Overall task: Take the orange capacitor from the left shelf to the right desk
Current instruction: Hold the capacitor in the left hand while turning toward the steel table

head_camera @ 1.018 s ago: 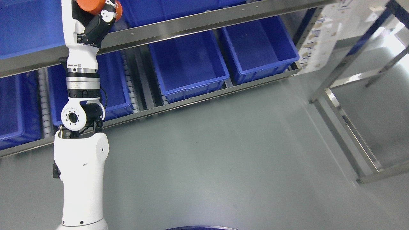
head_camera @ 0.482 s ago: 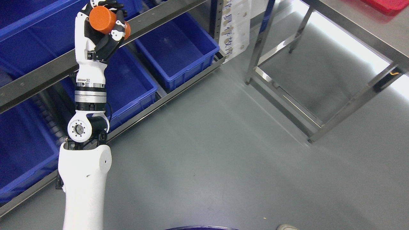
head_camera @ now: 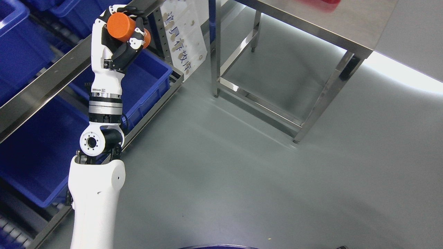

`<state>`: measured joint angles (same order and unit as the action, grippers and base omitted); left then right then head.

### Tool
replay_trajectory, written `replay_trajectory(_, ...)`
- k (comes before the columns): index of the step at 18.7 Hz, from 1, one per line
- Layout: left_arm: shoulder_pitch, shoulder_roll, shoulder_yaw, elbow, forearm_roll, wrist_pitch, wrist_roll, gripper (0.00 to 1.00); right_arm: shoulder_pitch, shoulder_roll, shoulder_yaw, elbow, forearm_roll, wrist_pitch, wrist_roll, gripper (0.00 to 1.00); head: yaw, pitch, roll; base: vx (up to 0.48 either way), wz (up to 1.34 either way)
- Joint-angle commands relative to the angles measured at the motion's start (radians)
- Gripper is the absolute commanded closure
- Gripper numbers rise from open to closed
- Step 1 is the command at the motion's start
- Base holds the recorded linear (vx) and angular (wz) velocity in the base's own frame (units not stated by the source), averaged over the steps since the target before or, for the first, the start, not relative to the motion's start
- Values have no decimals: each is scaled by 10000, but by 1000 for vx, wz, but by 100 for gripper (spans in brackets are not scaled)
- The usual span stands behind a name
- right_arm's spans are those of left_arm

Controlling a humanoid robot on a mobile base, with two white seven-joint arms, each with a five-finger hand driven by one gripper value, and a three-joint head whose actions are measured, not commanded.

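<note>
1. My left hand is raised high at the end of my upright left arm, which comes up from the lower left of the head view.
2. Its fingers are curled tight around the orange capacitor; one round end of the cylinder faces the camera, tilted up and left.
3. The capacitor sits in my palm, clear of the shelf and of every bin, not touching any surface.
4. Behind and to the left of the hand runs the steel shelf rail, slanting across the view.
5. Just below and right of the hand is an open blue bin on the lower shelf level; I see nothing inside it.
6. Lower left of the hand, beside my forearm, is a larger blue bin, partly hidden by my arm.
7. Just right of the hand hangs a white label sheet with printed characters, on the shelf's end post.
8. Well to the right of the hand stands the steel surface, legs and lower crossbars visible; a blurred red thing lies at its far top edge, too cut off to identify.
9. Grey floor fills the space below the hand and the surface.
10. My right hand is out of view.
</note>
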<state>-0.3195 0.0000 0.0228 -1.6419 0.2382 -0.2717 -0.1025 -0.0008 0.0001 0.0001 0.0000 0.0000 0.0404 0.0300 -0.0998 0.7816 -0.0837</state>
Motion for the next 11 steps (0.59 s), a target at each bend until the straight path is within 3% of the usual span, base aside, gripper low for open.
replay_trajectory(1, -72, 175, -535, 67, 164, 2, 13, 96, 345, -175, -108, -230, 0, -5, 7, 0, 0, 0, 0, 237, -492)
replay_trajectory(11, -777, 175, -1255, 174, 533, 1014, 74, 94, 345, -175, -124, -230, 0, -5, 7, 0, 0, 0, 0, 329, -363)
